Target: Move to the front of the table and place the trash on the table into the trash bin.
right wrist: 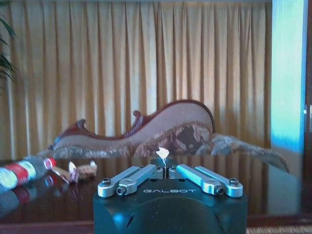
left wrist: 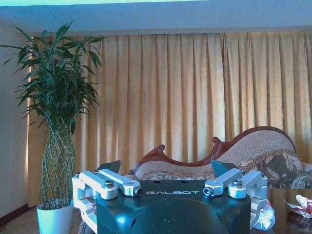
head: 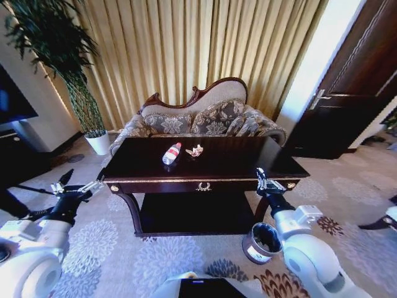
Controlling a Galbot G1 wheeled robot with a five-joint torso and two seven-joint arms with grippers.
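Observation:
The dark glossy table [head: 236,158] stands right in front of me. On it lie a clear bottle [head: 172,153] with a red label and, just beside it, crumpled whitish paper [head: 195,150]. The right wrist view shows the same bottle [right wrist: 19,173] and paper [right wrist: 78,170] on the table top [right wrist: 273,185]. The round trash bin [head: 262,243] stands on the carpet by the table's right leg, under my right arm. My right gripper [head: 262,176] [right wrist: 163,163] hovers at the table's front right edge, shut on a small whitish scrap [right wrist: 162,153]. My left gripper [head: 79,182] [left wrist: 165,168] hangs open off the table's left front corner.
A patterned sofa [head: 205,118] backs the table, with gold curtains behind it. A tall plant in a white pot [head: 99,143] stands at the far left, a dark cabinet [head: 12,155] further left, a dark door [head: 353,93] at the right. Flowered carpet surrounds the table.

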